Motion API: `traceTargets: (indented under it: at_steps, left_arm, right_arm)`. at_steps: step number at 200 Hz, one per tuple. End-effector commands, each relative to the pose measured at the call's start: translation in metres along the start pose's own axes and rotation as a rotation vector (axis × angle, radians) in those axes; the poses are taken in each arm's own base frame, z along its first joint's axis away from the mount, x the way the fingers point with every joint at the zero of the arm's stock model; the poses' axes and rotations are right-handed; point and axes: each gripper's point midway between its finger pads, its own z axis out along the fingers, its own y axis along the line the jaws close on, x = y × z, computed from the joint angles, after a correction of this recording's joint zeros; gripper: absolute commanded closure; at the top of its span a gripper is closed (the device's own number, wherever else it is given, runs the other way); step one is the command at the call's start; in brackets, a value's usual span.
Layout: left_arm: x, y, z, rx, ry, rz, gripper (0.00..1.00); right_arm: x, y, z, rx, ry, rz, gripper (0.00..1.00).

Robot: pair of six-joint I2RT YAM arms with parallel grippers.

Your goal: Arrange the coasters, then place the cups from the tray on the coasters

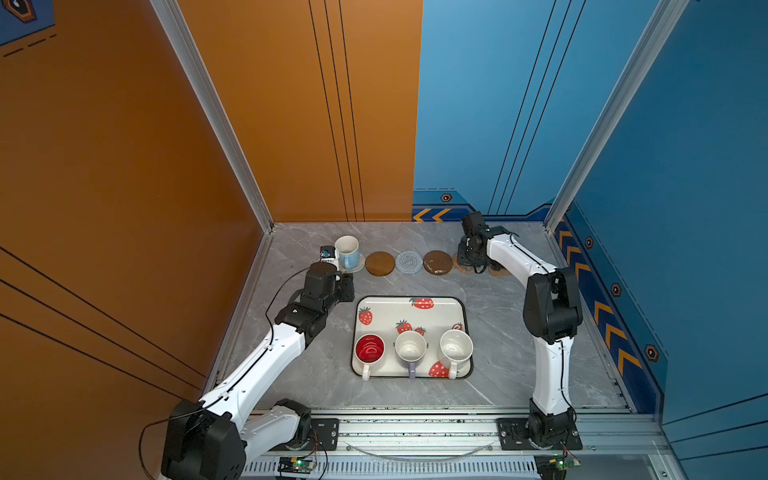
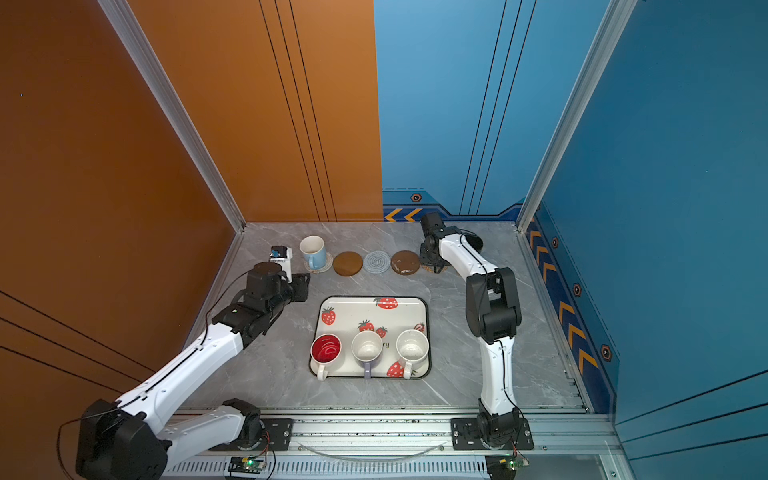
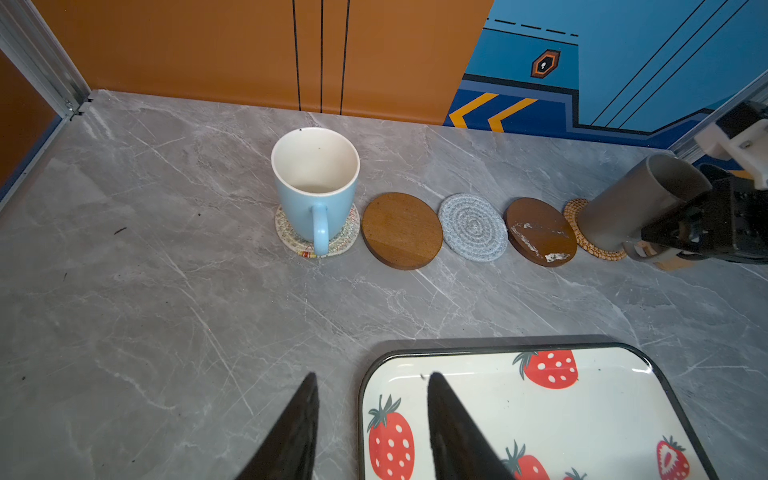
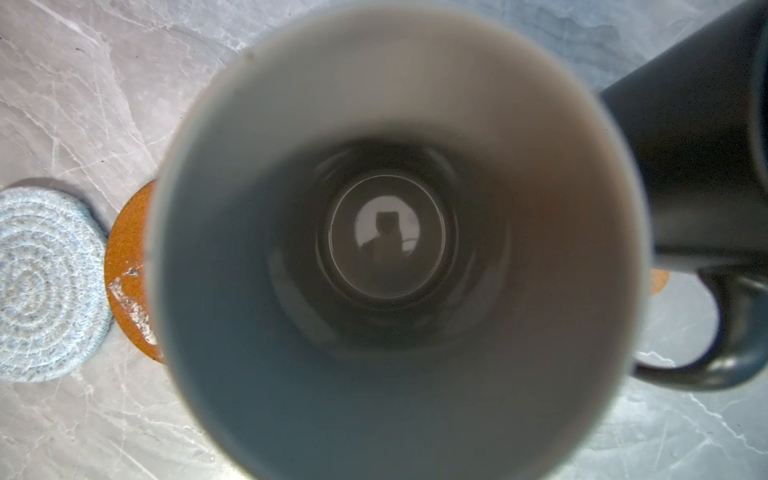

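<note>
In a top view the right gripper (image 1: 473, 264) is seen at the row's right end, over the rattan coaster (image 1: 461, 269). The left gripper (image 1: 347, 286) is well apart, near the tray (image 1: 390, 309).

Left wrist: the grey mug (image 3: 636, 199) is clamped by its handle and looks tilted, base over that coaster. The left fingers (image 3: 299, 424) are spread, empty.

Right wrist: the black mug (image 4: 698, 166) is seen just beside it, so a straight drop is probably needed.

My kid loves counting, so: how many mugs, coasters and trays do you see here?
Mugs: 6 (blue, red-inside, lavender, speckled, grey, black)
Coasters: 6 (beige, brown, woven grey, scratched brown, rattan, paw, mostly hidden)
Tray: 1
Total: 13
</note>
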Motion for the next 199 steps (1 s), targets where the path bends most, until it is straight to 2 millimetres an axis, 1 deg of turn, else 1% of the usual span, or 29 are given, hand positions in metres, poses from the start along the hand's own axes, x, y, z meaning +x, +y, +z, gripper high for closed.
traceTargets:
  at_steps: [1,71,93,102,144,168,181,195,196,199]
  left_arm:
    - [-0.011,-0.002,-0.003,0.014,-0.021,-0.007,0.56]
    - [-0.012,-0.002,-0.004,0.017,-0.023,-0.007,0.56]
    - [-0.012,-0.002,-0.004,0.015,-0.024,-0.007,0.56]
    - [-0.011,-0.002,-0.004,0.016,-0.021,-0.007,0.56]
    - [-0.011,-0.002,-0.005,0.017,-0.022,-0.007,0.56]
    - [-0.013,-0.002,-0.006,0.015,-0.027,-0.006,0.56]
    - [-0.013,-0.002,-0.007,0.016,-0.027,-0.005,0.56]
    - [-0.014,-0.002,-0.008,0.016,-0.031,-0.005,0.56]
    - [-0.013,-0.002,-0.008,0.016,-0.03,-0.005,0.56]
    - [-0.013,-0.002,-0.008,0.015,-0.03,-0.005,0.56]
  right_arm:
    - [-0.031,0.003,-0.013,-0.029,-0.098,0.04,1.0]
    - [-0.03,0.0,-0.014,-0.03,-0.095,0.043,1.0]
    - [-0.029,0.0,-0.015,-0.033,-0.092,0.047,0.9]
    - [-0.029,0.0,-0.015,-0.036,-0.092,0.047,0.85]
    - [-0.027,0.001,-0.014,-0.045,-0.082,0.047,0.67]
    - [-0.026,0.0,-0.014,-0.043,-0.081,0.049,0.56]
    - [-0.026,-0.001,-0.017,-0.043,-0.083,0.051,0.5]
    - [-0.029,-0.001,-0.024,-0.05,-0.097,0.055,0.45]
    - [-0.029,-0.001,-0.024,-0.05,-0.097,0.055,0.44]
    - [-0.02,-0.003,-0.018,-0.042,-0.074,0.052,0.44]
